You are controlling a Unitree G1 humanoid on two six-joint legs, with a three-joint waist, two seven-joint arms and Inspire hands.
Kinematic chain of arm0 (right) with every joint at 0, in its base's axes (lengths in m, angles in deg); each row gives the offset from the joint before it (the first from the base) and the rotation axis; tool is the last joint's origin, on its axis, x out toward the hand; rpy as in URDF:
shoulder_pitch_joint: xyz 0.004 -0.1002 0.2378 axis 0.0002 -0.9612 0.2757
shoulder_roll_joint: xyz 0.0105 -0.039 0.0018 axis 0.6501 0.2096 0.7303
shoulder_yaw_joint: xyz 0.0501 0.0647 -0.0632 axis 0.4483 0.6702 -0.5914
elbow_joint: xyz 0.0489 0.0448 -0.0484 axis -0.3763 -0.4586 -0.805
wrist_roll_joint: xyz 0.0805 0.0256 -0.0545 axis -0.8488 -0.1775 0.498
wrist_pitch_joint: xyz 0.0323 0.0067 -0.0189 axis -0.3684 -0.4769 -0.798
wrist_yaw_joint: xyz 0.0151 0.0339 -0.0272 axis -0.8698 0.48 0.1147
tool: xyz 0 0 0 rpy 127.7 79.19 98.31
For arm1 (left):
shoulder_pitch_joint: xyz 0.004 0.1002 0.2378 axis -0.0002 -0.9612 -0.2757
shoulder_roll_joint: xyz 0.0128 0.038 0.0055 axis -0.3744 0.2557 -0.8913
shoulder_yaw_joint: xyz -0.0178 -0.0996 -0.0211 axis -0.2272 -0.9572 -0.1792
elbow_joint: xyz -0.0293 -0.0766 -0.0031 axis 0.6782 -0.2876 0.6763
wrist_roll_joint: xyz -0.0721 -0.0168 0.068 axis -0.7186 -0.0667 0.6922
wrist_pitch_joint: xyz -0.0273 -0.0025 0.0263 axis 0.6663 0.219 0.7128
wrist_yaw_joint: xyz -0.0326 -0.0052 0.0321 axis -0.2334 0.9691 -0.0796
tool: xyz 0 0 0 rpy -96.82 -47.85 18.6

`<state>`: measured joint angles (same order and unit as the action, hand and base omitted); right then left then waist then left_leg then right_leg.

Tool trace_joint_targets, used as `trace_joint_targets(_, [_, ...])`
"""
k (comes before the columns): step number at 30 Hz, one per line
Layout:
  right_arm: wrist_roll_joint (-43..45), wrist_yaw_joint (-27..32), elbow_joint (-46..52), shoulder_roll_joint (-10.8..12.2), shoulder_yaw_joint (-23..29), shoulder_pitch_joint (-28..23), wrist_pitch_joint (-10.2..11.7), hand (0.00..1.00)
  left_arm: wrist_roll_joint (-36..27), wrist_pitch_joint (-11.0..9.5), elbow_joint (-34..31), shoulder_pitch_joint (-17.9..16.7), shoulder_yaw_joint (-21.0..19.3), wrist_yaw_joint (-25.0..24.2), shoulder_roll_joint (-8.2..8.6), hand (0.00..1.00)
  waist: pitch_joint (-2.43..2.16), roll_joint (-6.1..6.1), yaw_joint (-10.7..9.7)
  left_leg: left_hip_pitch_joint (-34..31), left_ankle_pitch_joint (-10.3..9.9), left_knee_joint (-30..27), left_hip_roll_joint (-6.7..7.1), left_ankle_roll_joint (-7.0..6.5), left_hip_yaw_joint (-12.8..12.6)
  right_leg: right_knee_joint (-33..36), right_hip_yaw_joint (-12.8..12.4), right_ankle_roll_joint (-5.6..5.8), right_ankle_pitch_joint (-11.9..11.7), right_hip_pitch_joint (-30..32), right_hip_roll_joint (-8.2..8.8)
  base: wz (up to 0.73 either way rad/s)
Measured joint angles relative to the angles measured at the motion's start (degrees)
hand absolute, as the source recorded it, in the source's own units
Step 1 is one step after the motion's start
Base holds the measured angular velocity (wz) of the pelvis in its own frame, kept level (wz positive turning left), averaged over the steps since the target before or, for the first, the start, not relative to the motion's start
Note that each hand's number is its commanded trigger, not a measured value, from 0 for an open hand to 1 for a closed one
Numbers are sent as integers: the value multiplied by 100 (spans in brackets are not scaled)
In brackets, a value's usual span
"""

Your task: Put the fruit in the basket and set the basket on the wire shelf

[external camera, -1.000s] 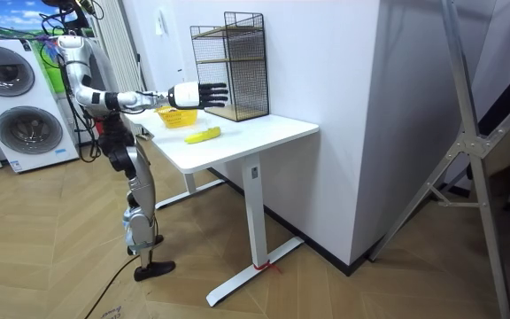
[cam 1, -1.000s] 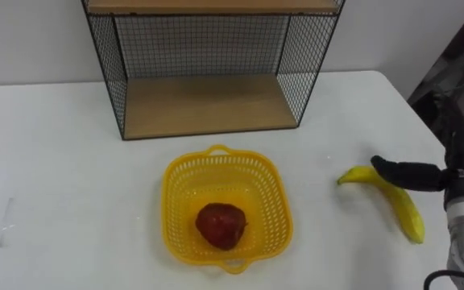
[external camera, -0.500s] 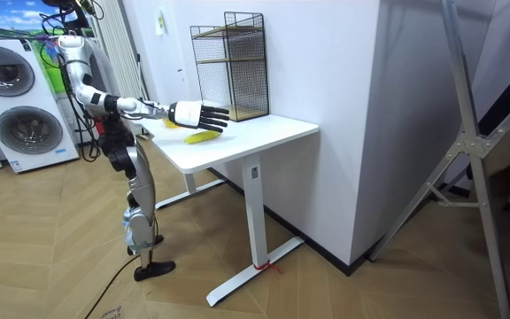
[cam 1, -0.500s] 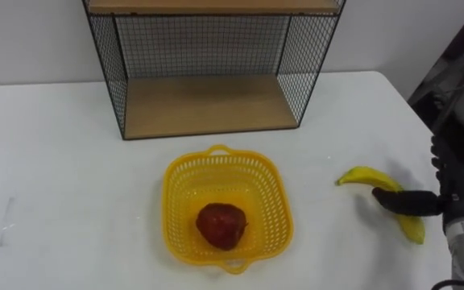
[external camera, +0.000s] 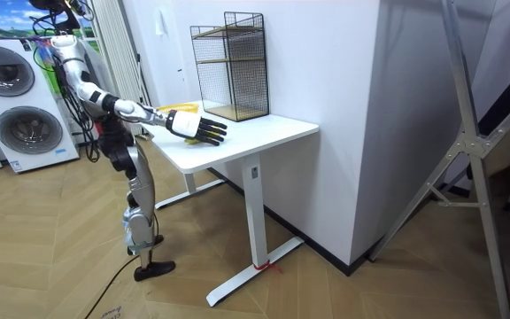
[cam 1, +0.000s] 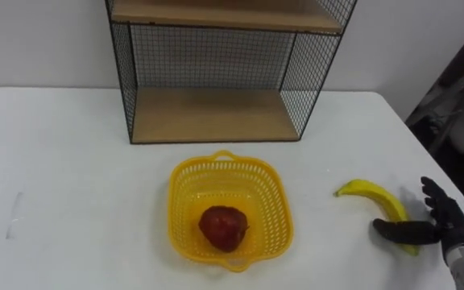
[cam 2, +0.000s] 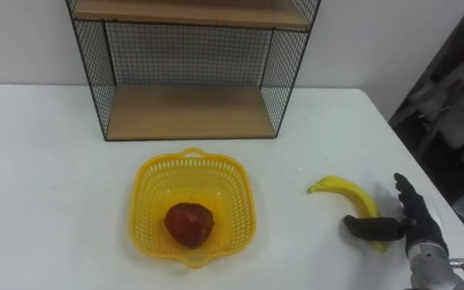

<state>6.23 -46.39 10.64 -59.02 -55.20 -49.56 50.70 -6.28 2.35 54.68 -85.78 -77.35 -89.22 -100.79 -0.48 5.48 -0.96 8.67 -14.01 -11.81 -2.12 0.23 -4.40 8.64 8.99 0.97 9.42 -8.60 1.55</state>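
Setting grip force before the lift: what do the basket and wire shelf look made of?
Basket: looks like glossy yellow moulded plastic, judging by its latticed walls. Wire shelf: thin dark metal mesh sides; its boards seem matt light wood or wood-look laminate.

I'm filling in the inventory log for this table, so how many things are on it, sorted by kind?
Basket: 1
Fruit: 2, a red fruit inside the basket and a banana lying to its right
Wire shelf: 1
Total: 4
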Motion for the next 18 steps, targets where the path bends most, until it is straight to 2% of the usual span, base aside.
trace_joint_targets(2, [105,11,-16,-22,67,2,-1,100,19,47,0,-24,4,22,0,0,-2,-3,-4,7,0,-7,1,0,16,1,14,-3,-2,-31,-1,6])
trace_joint_targets(6, [332,5,-198,-271,115,18,-23,100,45,192,-13,-40,5,113,-9,0,-23,-35,3,13,2,-3,0,2,64,4,46,-9,-7,-52,-6,4])
trace_joint_targets(9, [555,12,-194,-275,173,31,-22,100,129,213,-30,-25,7,113,-8,0,-29,-37,13,47,4,-7,-8,6,75,3,36,-10,-8,-72,-13,0])
trace_joint_targets(13, [956,126,-202,-288,232,135,-179,100,128,208,-30,41,12,112,-19,0,-31,-41,23,52,1,10,-15,9,89,3,39,-10,-8,-75,-22,0])
trace_joint_targets(18, [932,161,-206,-256,235,141,-210,100,126,193,-29,74,12,99,-19,0,-32,-43,42,53,-2,10,-23,15,91,11,43,-12,-9,-73,-31,0])
